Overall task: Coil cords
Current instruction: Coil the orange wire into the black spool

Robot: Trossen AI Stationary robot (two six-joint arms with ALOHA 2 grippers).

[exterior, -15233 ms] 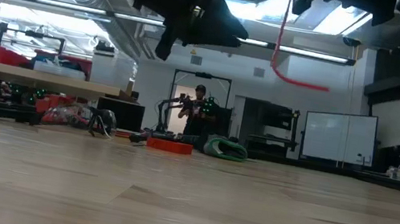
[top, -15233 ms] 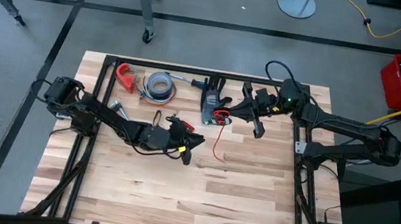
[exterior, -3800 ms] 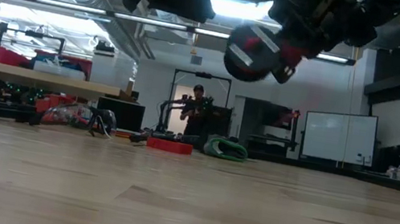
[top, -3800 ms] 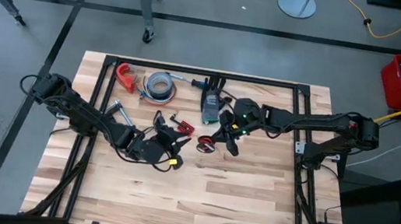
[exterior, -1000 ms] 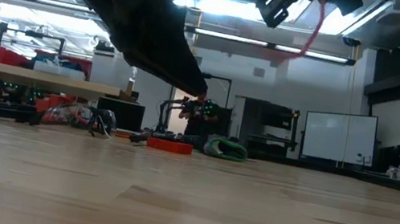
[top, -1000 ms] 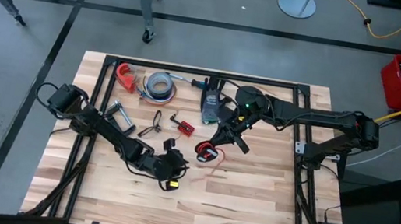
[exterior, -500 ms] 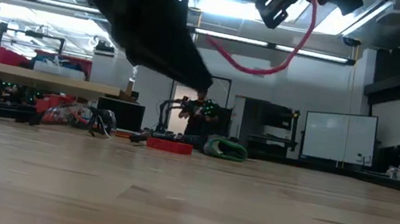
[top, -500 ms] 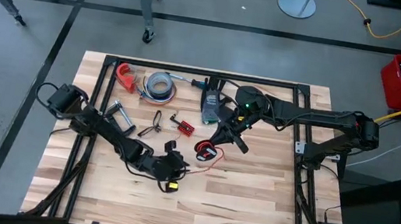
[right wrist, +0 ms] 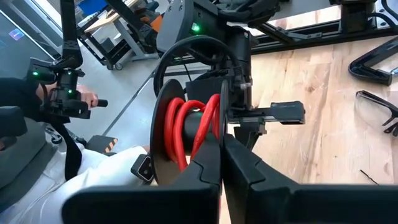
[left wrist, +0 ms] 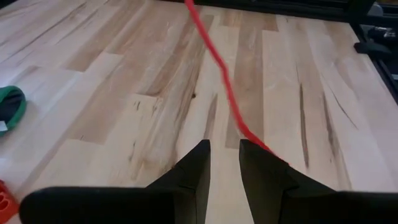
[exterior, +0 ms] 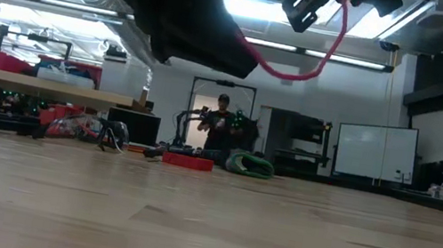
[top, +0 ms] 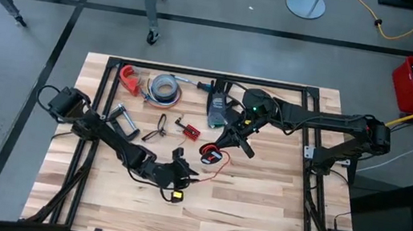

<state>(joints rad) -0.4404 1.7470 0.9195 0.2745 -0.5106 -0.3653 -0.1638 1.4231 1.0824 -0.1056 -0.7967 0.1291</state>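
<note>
My right tool (top: pixel 223 144) clenches the spool (right wrist: pixel 186 134); the red cord (left wrist: pixel 227 93) runs from it toward my left tool (top: pixel 187 175), part open at the free end (the nearer arm).

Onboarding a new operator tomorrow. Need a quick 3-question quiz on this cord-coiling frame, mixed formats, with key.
1. True or false: the right gripper holds a spool with red cord wound on it.
2. Multiple choice: the loose end of the red cord runs toward (A) the grey tape roll, (B) the left gripper, (C) the orange clamp.
3. Fill in: in the low view, the red cord hangs ____ the table, not lying on it.

Key: 1 true; 2 B; 3 above.
</note>
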